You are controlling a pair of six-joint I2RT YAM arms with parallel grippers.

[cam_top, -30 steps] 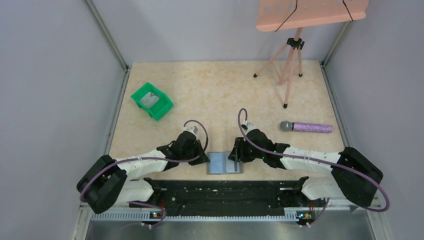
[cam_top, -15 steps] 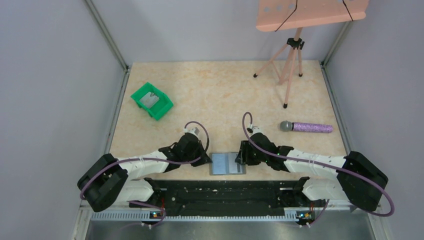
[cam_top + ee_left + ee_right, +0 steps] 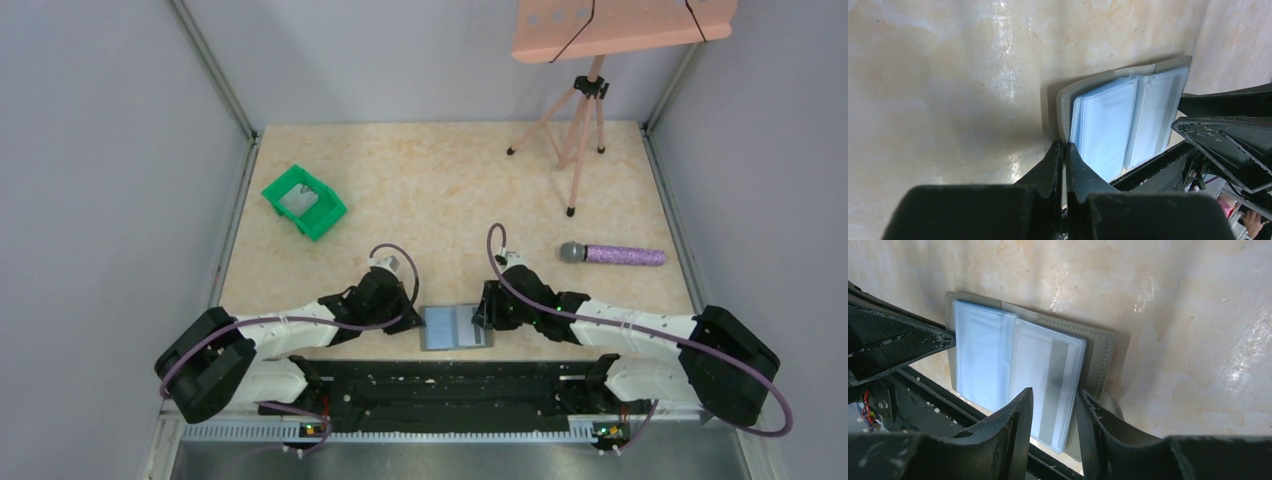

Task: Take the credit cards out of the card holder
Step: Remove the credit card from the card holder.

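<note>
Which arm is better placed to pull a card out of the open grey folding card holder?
Right. The right gripper is open astride the striped sleeve edge of the grey folding card holder; the left gripper looks shut on its opposite cover edge.

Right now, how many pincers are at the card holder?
2. The left pincer is closed on the left cover edge of the card holder. The right pincer straddles its right half, but I can't tell if it is clamped.

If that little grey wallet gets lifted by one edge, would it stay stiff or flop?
Likely floppy: the card holder is two hinged halves with loose clear sleeves. Probably light, being thin. Its glossy sleeves may be slippery.
</note>
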